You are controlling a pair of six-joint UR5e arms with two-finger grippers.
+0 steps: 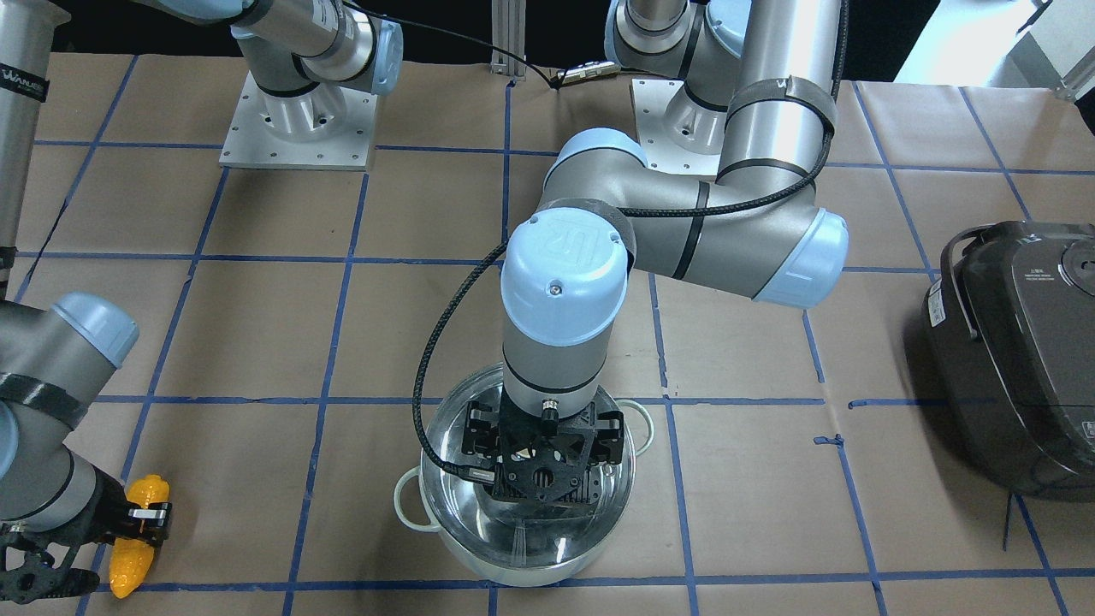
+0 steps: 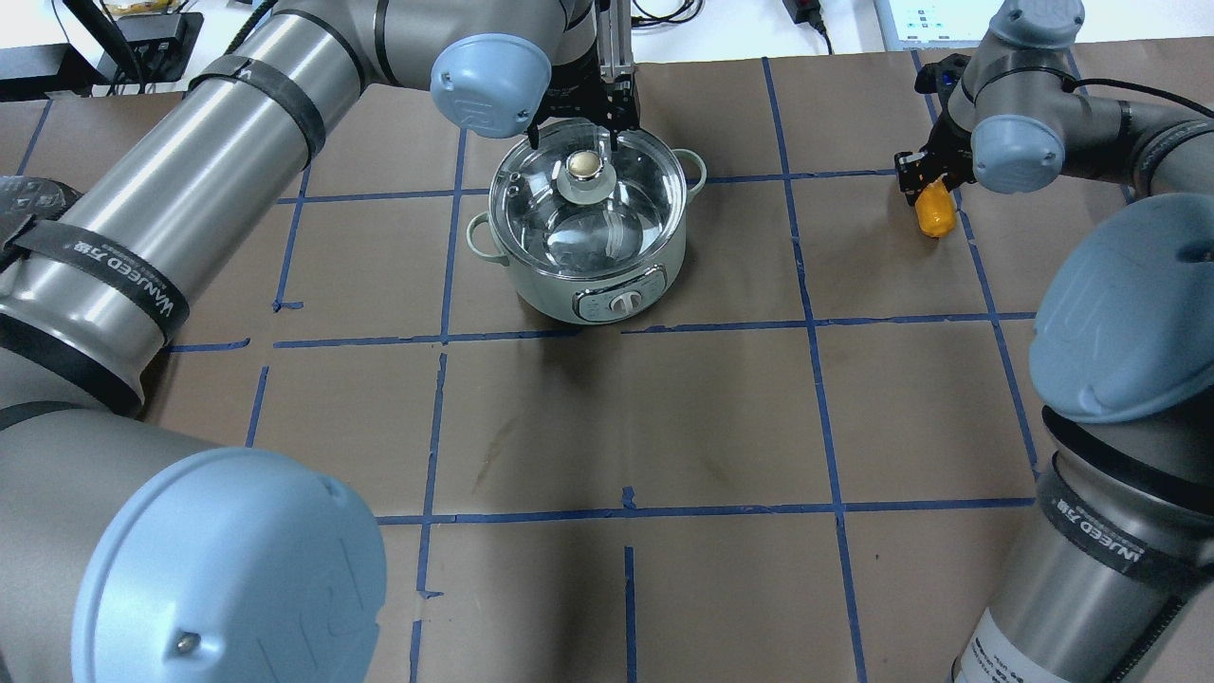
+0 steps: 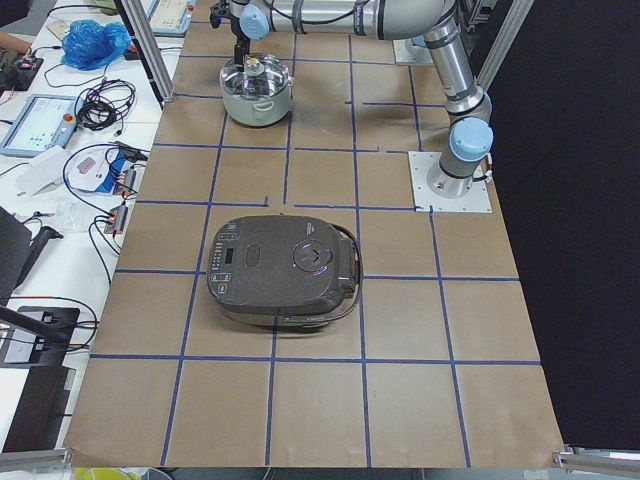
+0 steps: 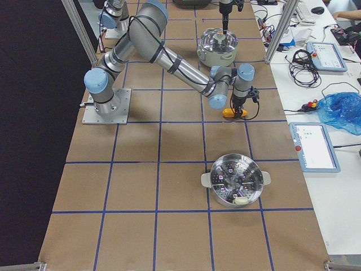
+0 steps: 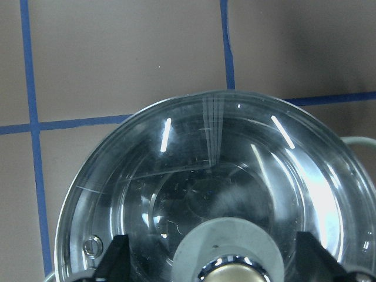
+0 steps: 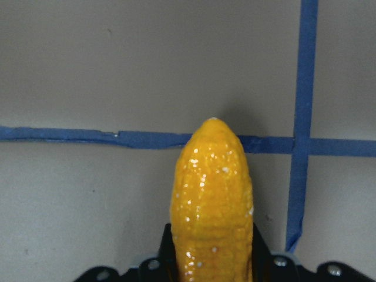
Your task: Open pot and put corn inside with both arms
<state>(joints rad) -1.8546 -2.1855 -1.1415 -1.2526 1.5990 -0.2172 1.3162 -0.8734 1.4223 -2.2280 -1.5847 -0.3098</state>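
The steel pot (image 2: pixel 588 242) with pale green handles stands at the table's far middle, and its glass lid (image 5: pixel 200 188) is on. My left gripper (image 2: pixel 576 147) hangs straight down over the lid. It is open, with one finger on each side of the pale knob (image 2: pixel 585 166) and not touching it; the left wrist view (image 5: pixel 214 264) shows the same. My right gripper (image 2: pixel 925 185) is at the far right, shut on the yellow corn (image 2: pixel 934 216). It holds the corn (image 6: pixel 212 200) at or just above the paper. The corn (image 1: pixel 141 522) lies well apart from the pot (image 1: pixel 522 530).
A dark grey rice cooker (image 1: pixel 1018 359) sits on the robot's left side of the table. A steel steamer basket (image 4: pixel 236 180) stands at the robot's right end. The table's far edge is close behind the pot. Blue tape lines grid the brown paper.
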